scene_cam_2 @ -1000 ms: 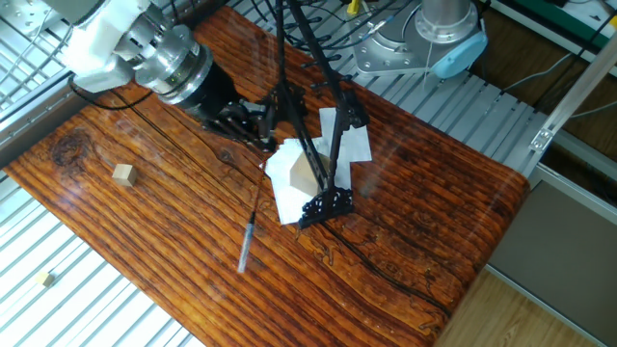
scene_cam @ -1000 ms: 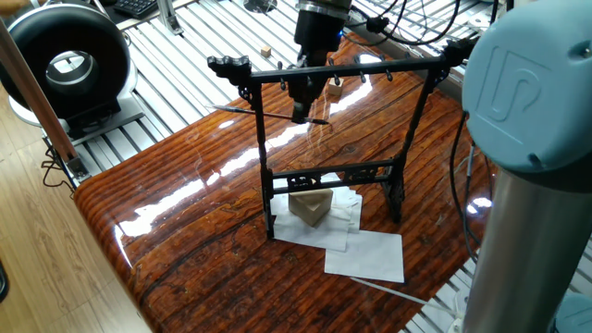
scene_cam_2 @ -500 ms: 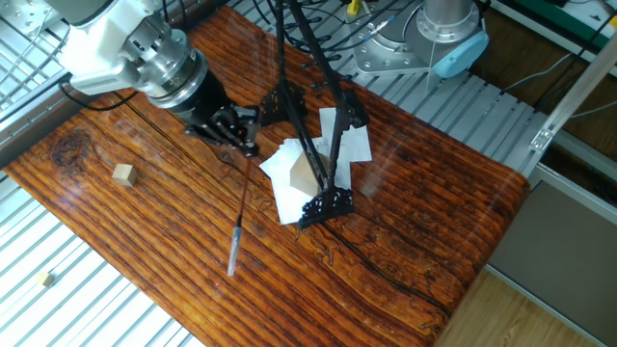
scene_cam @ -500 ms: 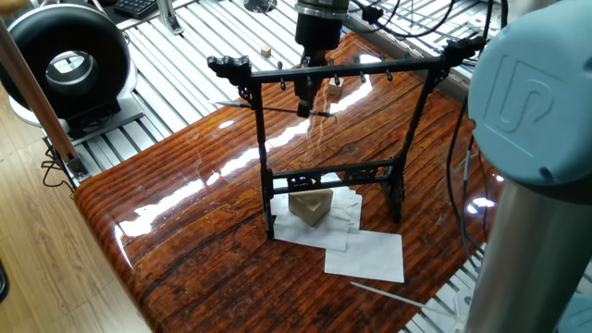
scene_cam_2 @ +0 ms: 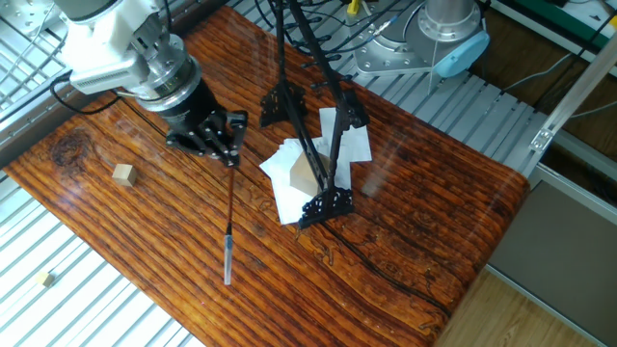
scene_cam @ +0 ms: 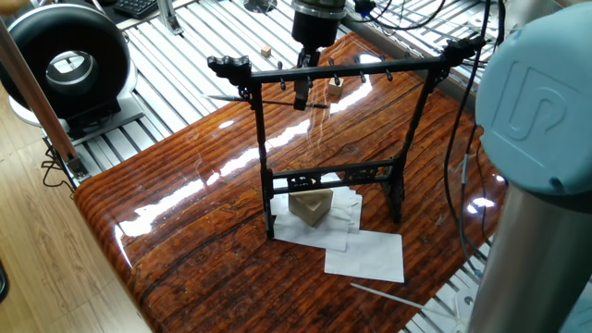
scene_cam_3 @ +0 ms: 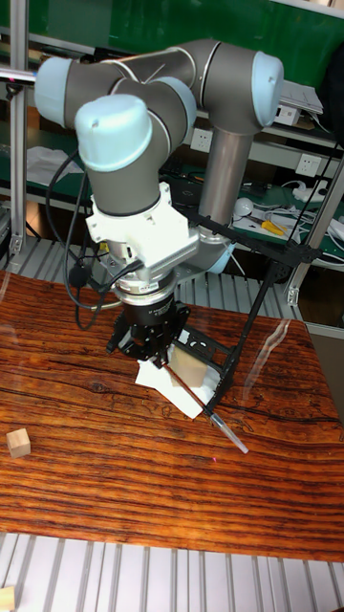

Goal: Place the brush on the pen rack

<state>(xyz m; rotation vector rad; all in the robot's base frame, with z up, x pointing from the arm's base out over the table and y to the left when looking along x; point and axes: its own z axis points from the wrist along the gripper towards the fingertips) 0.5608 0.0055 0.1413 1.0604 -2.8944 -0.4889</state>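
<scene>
— Above the table [scene_cam_2: 405, 193], is the brush [scene_cam_2: 229, 226] located?
— It is held clear of the wood, gripped at one end by the gripper [scene_cam_2: 229, 154], whose fingers are clamped on it.
— And the rack [scene_cam: 333, 139]?
— It is stood upright over white papers [scene_cam: 365, 250], beside the brush; no contact is seen. A small block [scene_cam_2: 121, 173] is noted well apart.

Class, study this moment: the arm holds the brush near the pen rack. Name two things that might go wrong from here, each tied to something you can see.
1. The gripper pinches the brush at one end, so the long free part may swing or slip.
2. The brush sticks out sideways close to the pen rack; it might knock an upright and tip the frame.
</scene>
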